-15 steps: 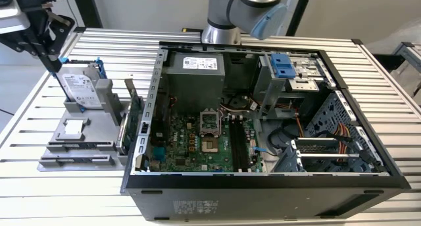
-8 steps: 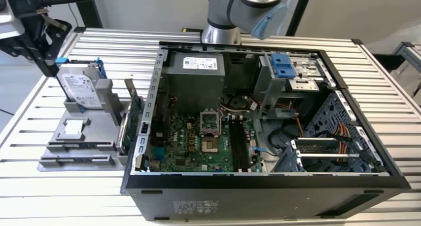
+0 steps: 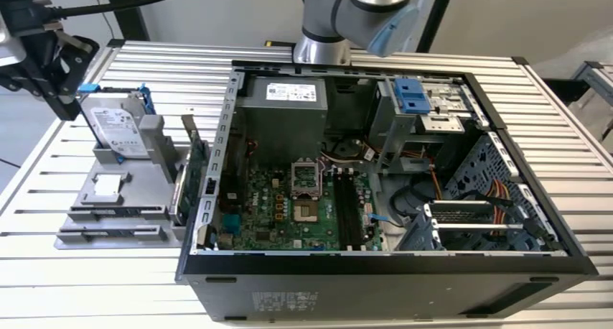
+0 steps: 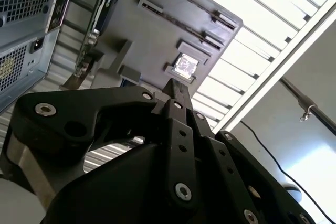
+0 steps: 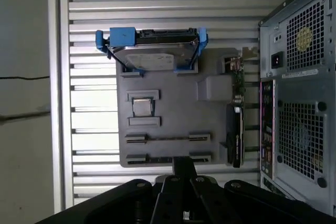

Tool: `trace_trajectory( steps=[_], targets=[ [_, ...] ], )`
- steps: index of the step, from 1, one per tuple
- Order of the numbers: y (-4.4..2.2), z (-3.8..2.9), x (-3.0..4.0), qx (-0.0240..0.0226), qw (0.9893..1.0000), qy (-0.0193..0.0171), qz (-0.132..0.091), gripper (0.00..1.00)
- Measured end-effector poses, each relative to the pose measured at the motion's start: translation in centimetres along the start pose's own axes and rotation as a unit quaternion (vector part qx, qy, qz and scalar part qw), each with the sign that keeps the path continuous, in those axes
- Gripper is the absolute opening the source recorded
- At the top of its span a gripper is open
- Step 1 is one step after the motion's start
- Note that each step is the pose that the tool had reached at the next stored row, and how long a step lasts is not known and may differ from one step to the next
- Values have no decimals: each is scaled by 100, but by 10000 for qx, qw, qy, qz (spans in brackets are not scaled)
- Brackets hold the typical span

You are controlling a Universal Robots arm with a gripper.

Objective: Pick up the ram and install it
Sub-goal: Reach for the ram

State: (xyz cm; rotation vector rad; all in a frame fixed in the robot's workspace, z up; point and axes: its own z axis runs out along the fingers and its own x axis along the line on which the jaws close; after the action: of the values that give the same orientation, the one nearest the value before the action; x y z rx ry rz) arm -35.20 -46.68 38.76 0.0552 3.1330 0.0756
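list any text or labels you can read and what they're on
Hard drive label: print too small to read.
Power supply sticker: too small to read.
Computer case side label: blurred, unreadable.
No text can be quoted.

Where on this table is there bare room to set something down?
Bare table slats: on the exterior view's right of the computer case, and camera-side of the grey fixture. Crowded: the fixture itself, with hard drive and expansion card, close beside the case.
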Motion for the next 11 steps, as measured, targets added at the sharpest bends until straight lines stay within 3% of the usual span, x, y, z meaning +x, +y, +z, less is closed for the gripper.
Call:
trace_trajectory(
  steps=[11],
  targets=[
    [-200, -6, -7, 1, 10000, 22, 16, 0]
  ],
)
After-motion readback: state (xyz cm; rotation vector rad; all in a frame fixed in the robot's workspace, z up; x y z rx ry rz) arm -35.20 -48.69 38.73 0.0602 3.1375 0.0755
